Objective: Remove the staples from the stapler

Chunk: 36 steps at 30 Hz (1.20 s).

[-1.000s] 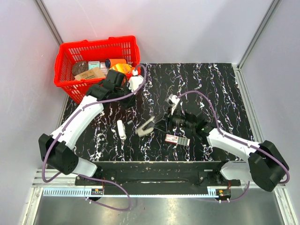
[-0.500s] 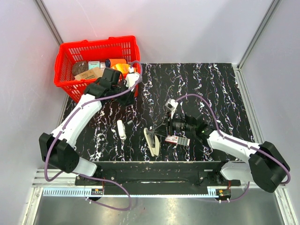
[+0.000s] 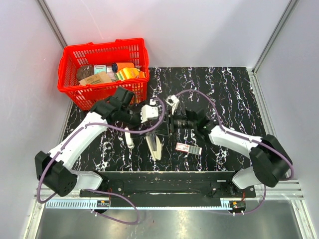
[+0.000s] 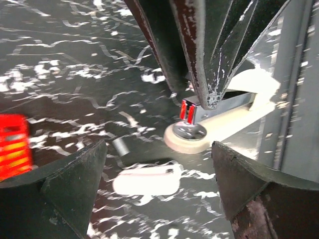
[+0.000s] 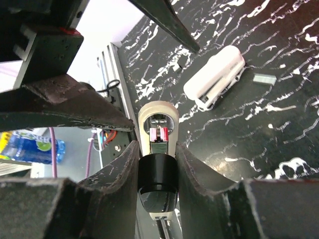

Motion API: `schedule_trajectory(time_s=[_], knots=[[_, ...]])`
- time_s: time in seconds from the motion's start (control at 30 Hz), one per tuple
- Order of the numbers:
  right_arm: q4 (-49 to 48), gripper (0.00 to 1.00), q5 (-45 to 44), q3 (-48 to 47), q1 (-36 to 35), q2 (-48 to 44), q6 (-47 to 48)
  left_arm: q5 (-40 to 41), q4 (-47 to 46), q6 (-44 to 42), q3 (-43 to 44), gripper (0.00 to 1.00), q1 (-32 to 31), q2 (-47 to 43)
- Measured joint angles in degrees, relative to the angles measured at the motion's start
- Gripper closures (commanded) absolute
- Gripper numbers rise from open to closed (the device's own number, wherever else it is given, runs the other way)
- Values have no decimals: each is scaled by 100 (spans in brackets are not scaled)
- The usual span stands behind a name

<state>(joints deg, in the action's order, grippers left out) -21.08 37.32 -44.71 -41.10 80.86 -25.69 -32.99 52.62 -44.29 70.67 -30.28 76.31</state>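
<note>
The slim grey-silver metal stapler with a cream base (image 3: pixel 155 144) sits near the front middle of the black marbled table (image 3: pixel 234 94), angled toward the near edge. The right pincer (image 5: pixel 157 167) is pinching its black rounded end. The left pincer (image 4: pixel 158 149) is spread wide just beside it, gripping nothing.

The step in hand looks like bringing the left pincer in to draw out the staples. It should line its fingers up on the metal channel with the red tab, close gently, and pull along the channel while the right pincer holds firm.

Whether any staples sit in the channel cannot be seen, nor whether the stapler's tip rests on the table. A small grey piece (image 5: pixel 264 77) near the short white bar (image 5: pixel 214 77) may be a staple strip, but it is too small to tell.
</note>
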Motion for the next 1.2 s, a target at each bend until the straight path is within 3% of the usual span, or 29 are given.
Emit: schedule_trajectory(time_s=[0.1, 0.3, 0.4, 0.5, 0.6, 0.7, 0.9, 1.2], knots=[[264, 100, 166, -529, 39, 402, -212, 468, -35, -470, 59, 1, 83, -254], [52, 100, 717, -955, 404, 1154, -1187, 1147, -258, -1733, -42, 1, 192, -999], [-695, 100, 1073, -953, 608, 1631, -2107, 1353, -953, -3014, -1333, 1, 197, -2378], [-2057, 100, 1366, -953, 673, 2212, -3388, 1320, -1617, -4168, -2844, 1, 203, -3759], [-3510, 100, 1576, -966, 671, 2817, -4809, 1198, -2406, -4658, -3766, 1, 205, -4044], [-4258, 100, 1703, -1001, 671, 3294, -5884, 1191, -3101, -4730, -4107, 1, 205, -3716], [-4896, 100, 1899, -1003, 667, 3340, -6725, 1224, -4680, -4247, -4118, 1, 205, -3132], [-5119, 100, 1961, -1117, 667, 3340, -7187, 1119, -5202, -3921, -4109, 1, 94, -3152]])
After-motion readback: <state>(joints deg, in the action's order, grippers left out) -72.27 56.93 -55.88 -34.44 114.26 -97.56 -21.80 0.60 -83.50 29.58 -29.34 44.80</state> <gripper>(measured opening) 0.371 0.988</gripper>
